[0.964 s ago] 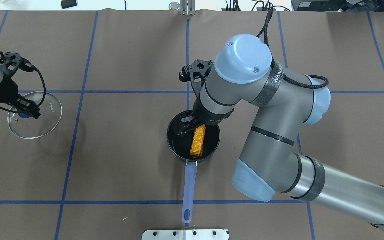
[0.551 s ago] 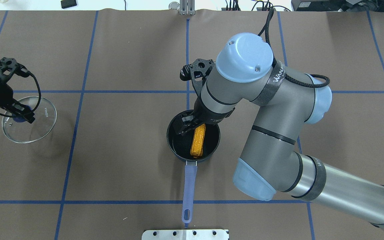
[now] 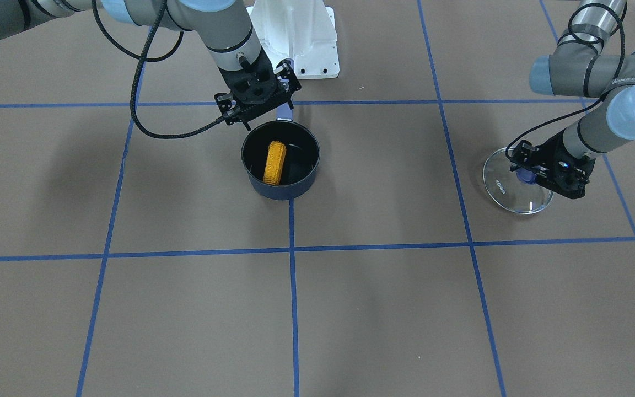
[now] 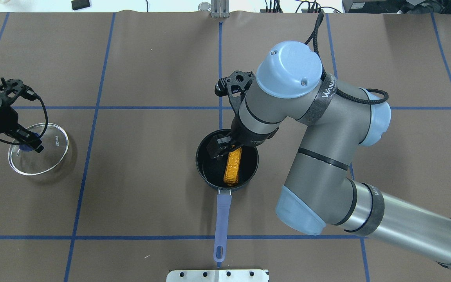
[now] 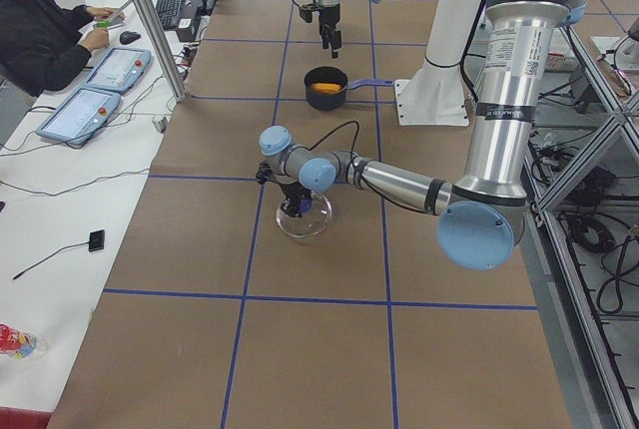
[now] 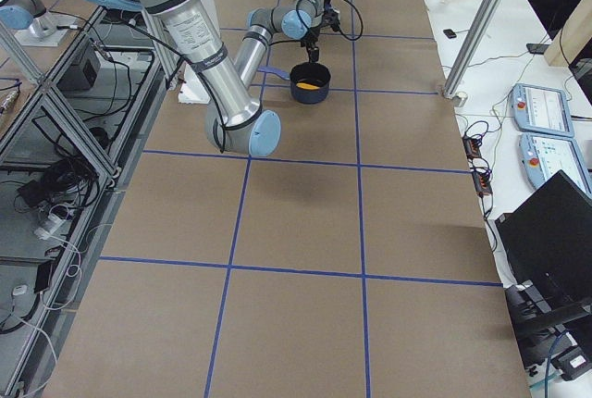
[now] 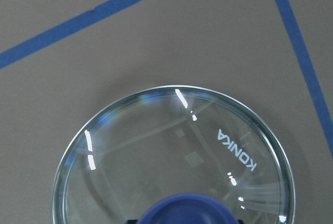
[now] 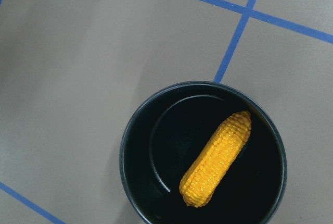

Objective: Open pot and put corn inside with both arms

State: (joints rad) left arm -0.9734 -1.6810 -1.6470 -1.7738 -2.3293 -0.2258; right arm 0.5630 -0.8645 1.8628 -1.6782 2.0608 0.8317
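The yellow-orange corn (image 4: 232, 168) lies loose inside the dark open pot (image 4: 199, 166) at the table's middle; it also shows in the front view (image 3: 274, 161) and the right wrist view (image 8: 216, 159). My right gripper (image 4: 221, 150) hovers open over the pot's far rim, just above the corn's thin end, and holds nothing. My left gripper (image 4: 29, 143) is shut on the blue knob (image 7: 190, 211) of the glass lid (image 4: 53, 156) at the table's far left. The lid sits low by the table; I cannot tell whether it touches.
The pot's long blue handle (image 4: 222, 219) points toward the robot's base plate (image 4: 217, 275). Blue tape lines (image 4: 151, 107) grid the brown table. The right arm's big elbow (image 4: 300, 211) hangs beside the pot. An operator (image 5: 45, 25) sits beyond the far side.
The left gripper has carried the lid down toward the table and slightly nearer the robot. The right gripper has barely moved above the pot; the corn stays put.
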